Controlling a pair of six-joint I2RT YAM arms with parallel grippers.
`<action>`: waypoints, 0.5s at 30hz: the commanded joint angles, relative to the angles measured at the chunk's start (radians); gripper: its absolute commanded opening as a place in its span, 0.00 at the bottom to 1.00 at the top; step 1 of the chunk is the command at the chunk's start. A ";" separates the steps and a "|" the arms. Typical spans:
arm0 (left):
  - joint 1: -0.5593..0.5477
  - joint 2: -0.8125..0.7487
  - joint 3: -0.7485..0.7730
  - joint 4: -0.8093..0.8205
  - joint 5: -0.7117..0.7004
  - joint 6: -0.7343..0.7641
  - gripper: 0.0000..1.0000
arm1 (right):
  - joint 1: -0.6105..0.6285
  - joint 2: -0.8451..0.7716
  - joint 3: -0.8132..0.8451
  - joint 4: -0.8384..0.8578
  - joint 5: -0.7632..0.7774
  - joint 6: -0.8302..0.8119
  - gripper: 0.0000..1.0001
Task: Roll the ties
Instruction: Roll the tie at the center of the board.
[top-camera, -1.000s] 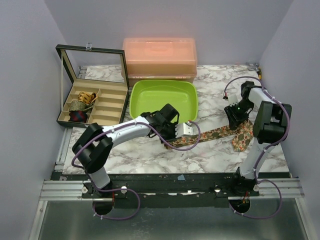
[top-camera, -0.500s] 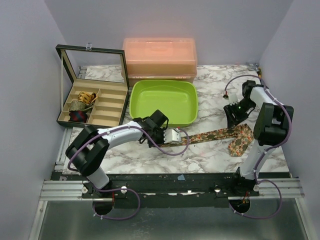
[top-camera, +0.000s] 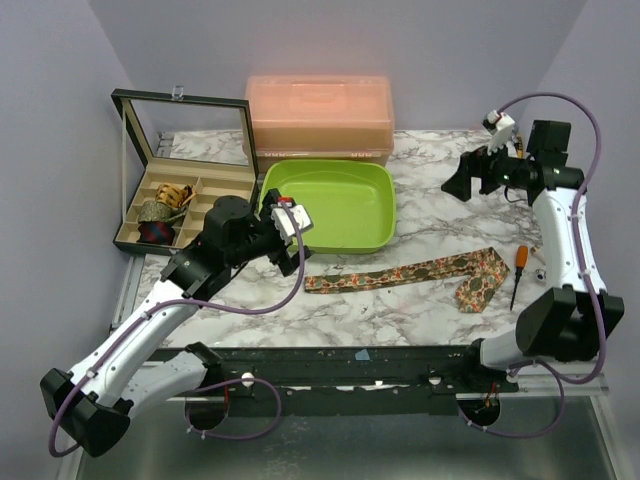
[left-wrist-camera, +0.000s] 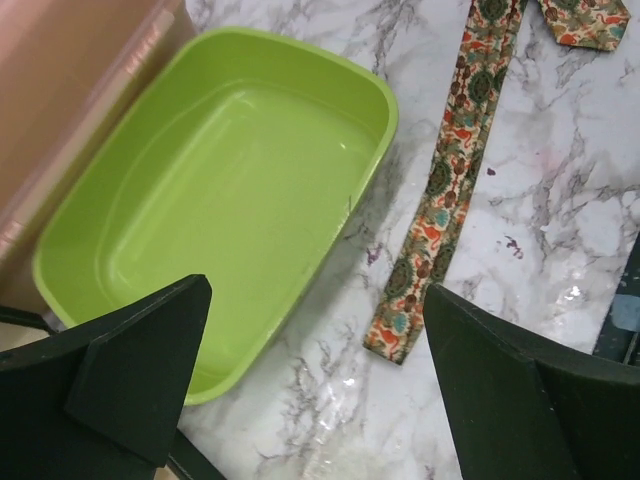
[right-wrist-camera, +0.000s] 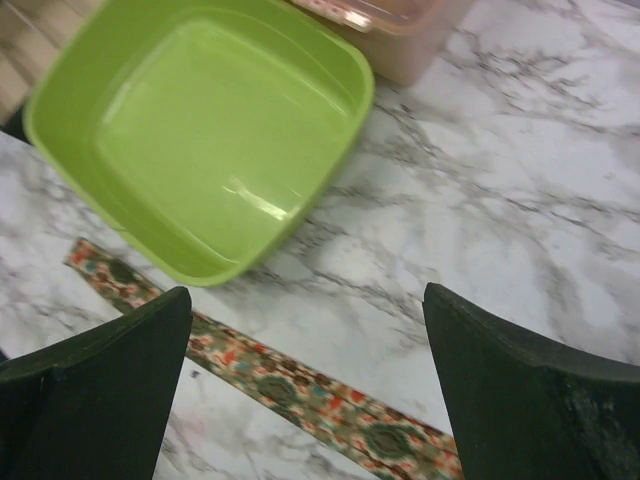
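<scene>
Both of your grippers are empty with the fingers spread wide. The left gripper (left-wrist-camera: 318, 300) hovers over the near corner of the lime-green tray (left-wrist-camera: 250, 190), and the right gripper (right-wrist-camera: 308, 295) is up over the far right of the marble table (top-camera: 440, 215). The floral tie (top-camera: 400, 272) lies flat on the marble just in front of the tray, close to it but not touching. Its narrow end (left-wrist-camera: 395, 335) points toward your left arm, and its wide end (top-camera: 478, 292) appears to double back on itself beside an orange-handled screwdriver (top-camera: 518, 270). Expect the tie to be light, thin and limp, with no stiffness to push against, and it will likely skate on the smooth stone rather than curl. The narrow end looks like the place to start, since it is the end nearer your left gripper. Pinch it across the width right at the tip. You'll probably want the right gripper pressing the strip down further along so the fabric stays taut as it winds. A loose grip could let the roll spring open. The compartment case (top-camera: 150, 170) on the left already holds some fabric rolls (top-camera: 160, 212).
</scene>
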 joint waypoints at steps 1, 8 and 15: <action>0.046 0.103 -0.029 -0.154 0.139 -0.228 0.98 | -0.002 -0.007 -0.152 0.275 -0.274 0.321 1.00; 0.147 0.005 -0.309 0.193 0.327 -0.685 0.99 | 0.139 -0.030 -0.344 0.304 -0.223 0.613 0.93; 0.181 0.057 -0.470 0.417 0.282 -0.895 0.91 | 0.217 -0.203 -0.774 0.628 -0.151 1.005 0.82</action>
